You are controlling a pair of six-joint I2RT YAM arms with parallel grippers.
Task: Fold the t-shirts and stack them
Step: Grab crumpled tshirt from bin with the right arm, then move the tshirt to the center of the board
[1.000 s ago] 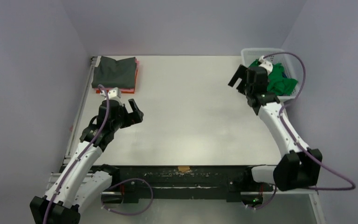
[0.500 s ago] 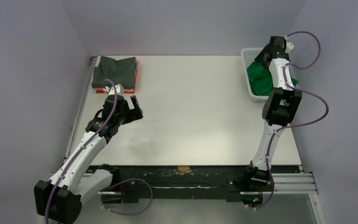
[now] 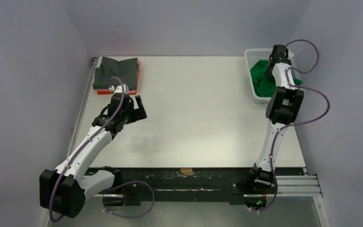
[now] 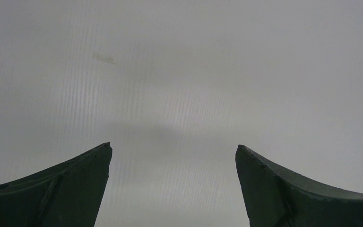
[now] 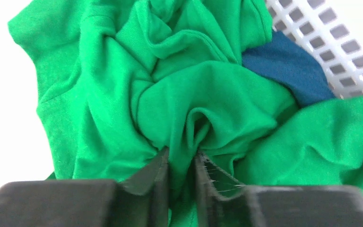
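A crumpled bright green t-shirt (image 5: 123, 99) fills the white lattice basket (image 3: 251, 56) at the table's far right. My right gripper (image 5: 180, 153) reaches down into it and is shut on a pinched fold of the green cloth. A blue t-shirt (image 5: 288, 66) peeks out beneath the green one. At the far left lies a folded stack with a dark grey t-shirt (image 3: 116, 72) on top and pink and orange edges (image 3: 137, 90) under it. My left gripper (image 3: 137, 109) hovers open over bare table just in front of that stack, its fingers (image 4: 66, 184) wide apart with nothing between them.
The basket's lattice wall (image 5: 331, 42) rises close to the right of the right gripper. The table (image 3: 198, 118) stretches white between the stack and the basket. Walls close in on the left, right and far sides.
The right arm swung from beside the basket down into it, and its jaws closed on the green t-shirt. The left gripper drifted slightly toward the stack, still open.
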